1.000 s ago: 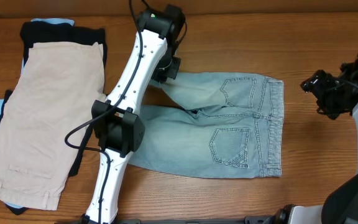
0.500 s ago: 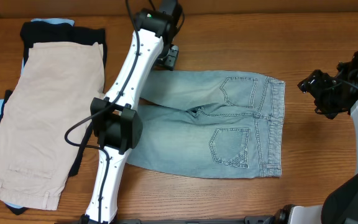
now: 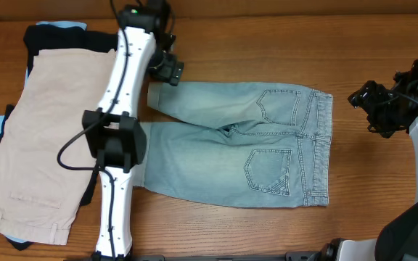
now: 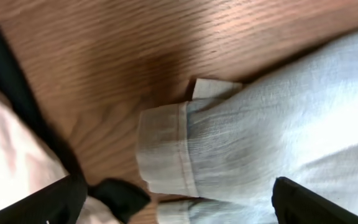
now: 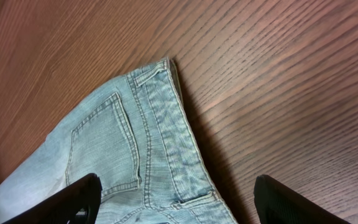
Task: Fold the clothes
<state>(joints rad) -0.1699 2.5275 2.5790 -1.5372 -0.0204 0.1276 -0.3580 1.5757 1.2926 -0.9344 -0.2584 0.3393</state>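
Jaws of left gripper (image 3: 168, 70) stand spread, empty, over the cuff (image 4: 166, 149) at ten o'clock of faded light-blue denim shorts (image 3: 252, 156), lying flat, centre. Cloth judged soft, fairly heavy; grip cuffs. Right gripper (image 3: 372, 109), three o'clock, likewise released.

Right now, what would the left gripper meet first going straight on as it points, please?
Probably the denim shorts, at the cuffed leg between the open fingers of the left gripper; depth unclear.

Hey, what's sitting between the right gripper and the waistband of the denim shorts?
Nothing but bare table: the overhead view shows an open strip of wood between the right gripper and the waistband of the denim shorts.
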